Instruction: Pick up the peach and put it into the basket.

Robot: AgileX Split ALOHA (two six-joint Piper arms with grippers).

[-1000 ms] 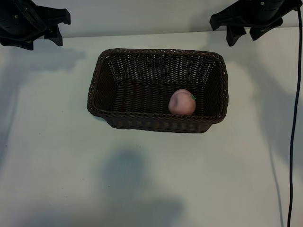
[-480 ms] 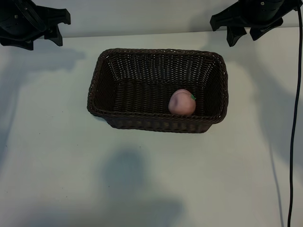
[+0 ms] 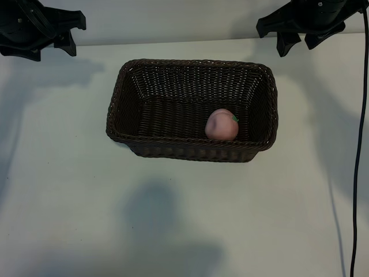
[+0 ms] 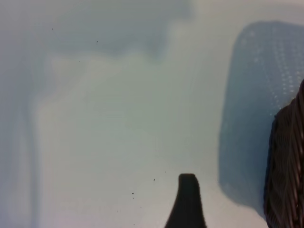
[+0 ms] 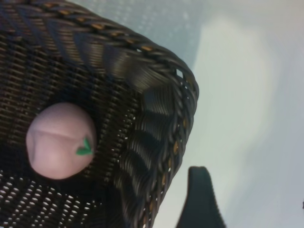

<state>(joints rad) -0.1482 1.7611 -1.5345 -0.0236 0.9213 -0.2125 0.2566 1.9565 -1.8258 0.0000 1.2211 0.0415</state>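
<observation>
peach [image 3: 221, 125] sits inside the basket [image 3: 118, 98], resting on the woven floor near the right-hand end, close to the front wall, its green stem tip showing. so the placing looks done to me; i judge nothing is left beyond holding clear. my right end effector [image 3: 295, 41] hangs above the far right corner of the desk [image 3: 69, 190], well apart from the basket, jaws standing wide and holding nothing. my left end effector [image 3: 57, 43] is parked at the far left corner, likewise wide open and empty. writing, brands, labels: i find none to read on the basket, the peach or the desk.
</observation>
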